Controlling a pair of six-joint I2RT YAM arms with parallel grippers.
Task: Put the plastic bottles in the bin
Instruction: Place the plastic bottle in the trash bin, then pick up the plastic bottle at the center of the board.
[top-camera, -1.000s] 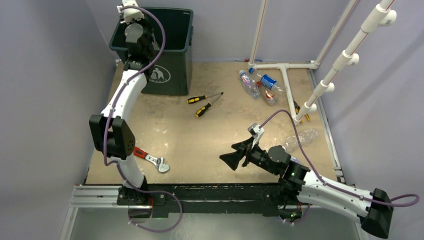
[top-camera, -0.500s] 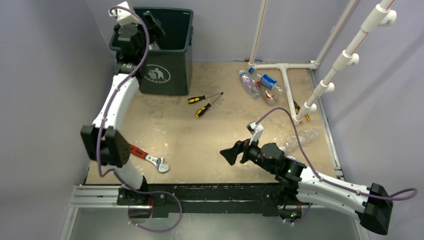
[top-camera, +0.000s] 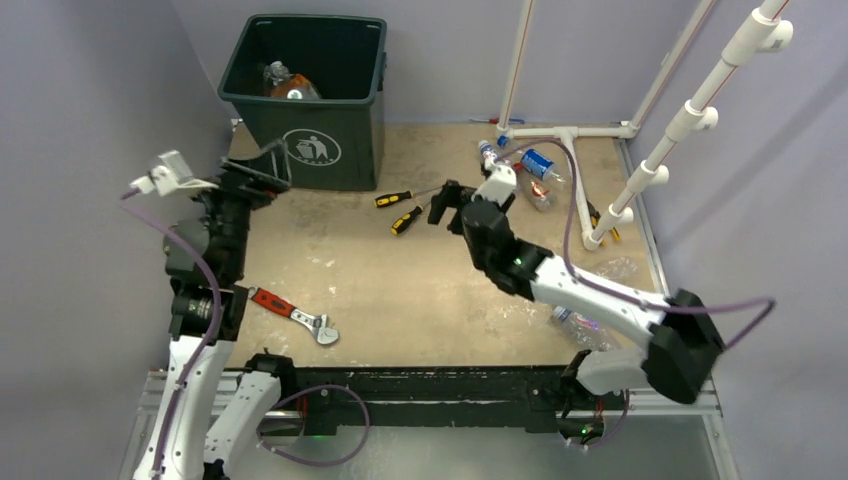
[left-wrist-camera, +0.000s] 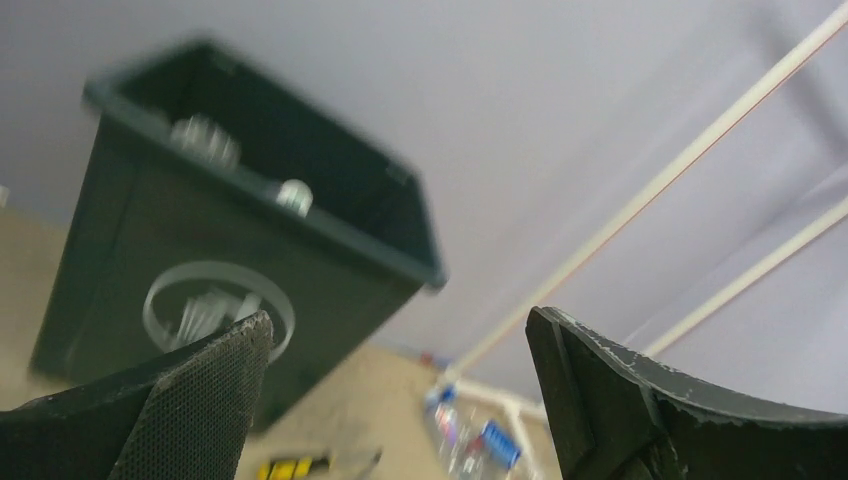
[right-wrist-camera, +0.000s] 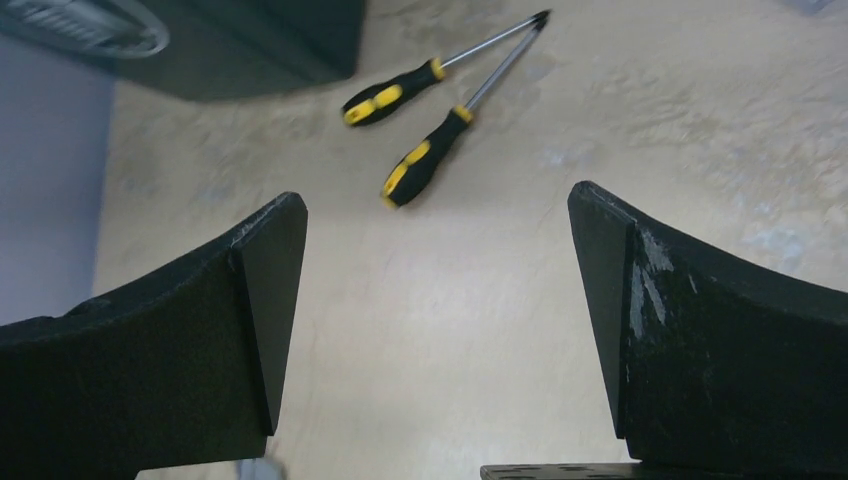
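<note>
The dark green bin (top-camera: 300, 90) stands at the far left with plastic bottles (top-camera: 285, 82) lying inside; its logo side (left-wrist-camera: 215, 300) fills the left wrist view. My left gripper (top-camera: 265, 170) hangs open and empty just in front of the bin's near left corner. More bottles (top-camera: 515, 170) lie by the white pipe frame at the far right, blurred in the left wrist view (left-wrist-camera: 480, 440). Two clear bottles (top-camera: 605, 272) (top-camera: 578, 325) lie near the right edge. My right gripper (top-camera: 443, 205) is open and empty over bare table, beside the screwdrivers.
Two yellow-and-black screwdrivers (top-camera: 408, 208) (right-wrist-camera: 425, 160) lie mid-table. A red-handled wrench (top-camera: 295, 312) lies near the left front. White PVC pipes (top-camera: 570, 135) run along the far right and rise up the right side (top-camera: 690, 115).
My left gripper has opened and drawn back from above the bin toward the near left. My right arm has swung from the near centre out toward the screwdrivers.
</note>
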